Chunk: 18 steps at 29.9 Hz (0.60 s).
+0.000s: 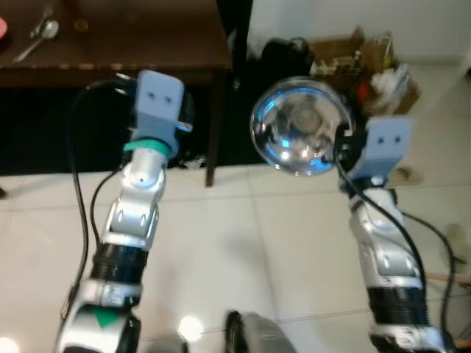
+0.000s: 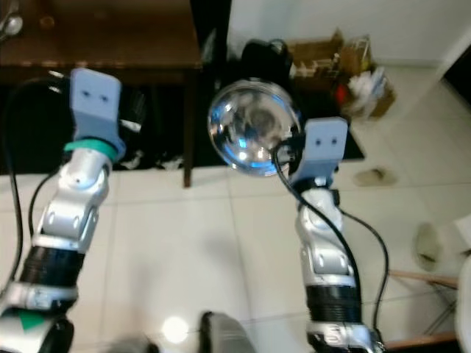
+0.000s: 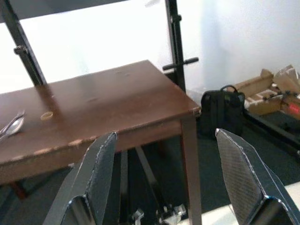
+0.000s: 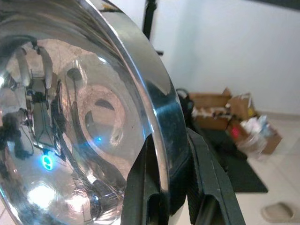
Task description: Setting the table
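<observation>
A shiny steel bowl (image 1: 300,126) hangs on edge in the air to the right of the table, its hollow side facing me. My right gripper (image 4: 172,185) is shut on the bowl's rim (image 4: 154,117), one finger on each side. The dark brown table (image 1: 147,44) stands ahead on the left, and a metal spoon (image 1: 40,33) and a small round tan object (image 1: 80,26) lie on it. A pink plate edge (image 1: 2,28) peeks in at the far left. My left gripper (image 3: 166,136) is raised in front of the table's near edge, open, with nothing between its fingers.
The table's corner leg (image 1: 212,125) stands between my two arms. A black backpack (image 1: 283,51) and open cardboard boxes of clutter (image 1: 368,66) sit by the white wall on the right. A slipper (image 1: 406,175) lies on the pale tiled floor.
</observation>
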{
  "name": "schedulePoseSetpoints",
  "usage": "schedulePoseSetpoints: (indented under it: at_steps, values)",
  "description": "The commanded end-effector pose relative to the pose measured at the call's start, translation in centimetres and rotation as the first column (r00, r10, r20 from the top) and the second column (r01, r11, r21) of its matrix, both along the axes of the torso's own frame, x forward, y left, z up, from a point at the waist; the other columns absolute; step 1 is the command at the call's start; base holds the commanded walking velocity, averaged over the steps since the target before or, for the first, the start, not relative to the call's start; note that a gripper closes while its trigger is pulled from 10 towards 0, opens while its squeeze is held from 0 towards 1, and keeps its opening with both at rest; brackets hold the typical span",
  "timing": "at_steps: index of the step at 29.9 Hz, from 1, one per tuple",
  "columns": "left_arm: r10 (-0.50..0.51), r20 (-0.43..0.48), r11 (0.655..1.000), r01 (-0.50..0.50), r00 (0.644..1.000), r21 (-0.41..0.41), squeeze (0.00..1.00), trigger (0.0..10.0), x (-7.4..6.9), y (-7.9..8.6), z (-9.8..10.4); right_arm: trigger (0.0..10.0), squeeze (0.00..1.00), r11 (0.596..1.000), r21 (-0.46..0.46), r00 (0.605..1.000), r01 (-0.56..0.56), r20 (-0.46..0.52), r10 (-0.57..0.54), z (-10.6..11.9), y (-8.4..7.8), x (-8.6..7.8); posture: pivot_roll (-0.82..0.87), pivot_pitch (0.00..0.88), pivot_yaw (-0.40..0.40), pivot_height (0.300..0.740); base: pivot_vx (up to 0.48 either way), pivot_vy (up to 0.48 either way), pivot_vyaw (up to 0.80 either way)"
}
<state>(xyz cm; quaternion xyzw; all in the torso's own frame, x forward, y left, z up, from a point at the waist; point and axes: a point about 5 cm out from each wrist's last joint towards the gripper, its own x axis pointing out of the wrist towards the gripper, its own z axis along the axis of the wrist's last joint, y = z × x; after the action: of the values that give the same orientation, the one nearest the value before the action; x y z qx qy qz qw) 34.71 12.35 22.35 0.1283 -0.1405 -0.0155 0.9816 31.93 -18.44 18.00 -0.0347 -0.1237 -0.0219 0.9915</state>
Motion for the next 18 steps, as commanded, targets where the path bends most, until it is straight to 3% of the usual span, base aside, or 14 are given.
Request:
schedulePoseSetpoints:
  at_steps: [1, 9, 12, 18]
  values:
    - [0.017, -0.013, 1.0, -0.017, 1.0, 0.004, 0.0, 10.0, 0.0, 0.5, -0.4, 10.0, 0.0, 1.0, 0.015, 0.999, -0.012, 0.038, 0.012, 0.7, 0.3, -0.2, 0.02, 0.041, -0.062, 0.74, 0.349, 0.0, 0.0]
    - [0.029, 0.003, 0.999, -0.029, 1.0, 0.013, 0.0, 10.0, 0.0, 0.7, -0.1, 10.0, 0.0, 0.994, 0.062, 0.992, -0.09, 0.099, 0.084, 2.1, 1.7, 0.1, 0.03, 0.033, -0.061, 0.74, 0.343, 0.0, 0.0]
    - [0.057, 0.044, 0.997, -0.059, 0.997, 0.041, 0.0, 10.0, -0.1, 1.1, 0.3, 10.0, 0.0, 0.985, 0.123, 0.987, -0.12, 0.121, 0.105, 2.7, 2.4, 0.4, 0.04, 0.023, -0.061, 0.74, 0.344, 0.0, 0.0]
    - [0.082, 0.074, 0.995, -0.086, 0.994, 0.053, 0.0, 10.0, -0.3, 1.6, 0.8, 10.0, 0.0, 0.98, 0.157, 0.986, -0.123, 0.129, 0.103, 3.1, 2.5, 0.6, 0.05, 0.018, -0.065, 0.74, 0.352, 0.0, 0.0]
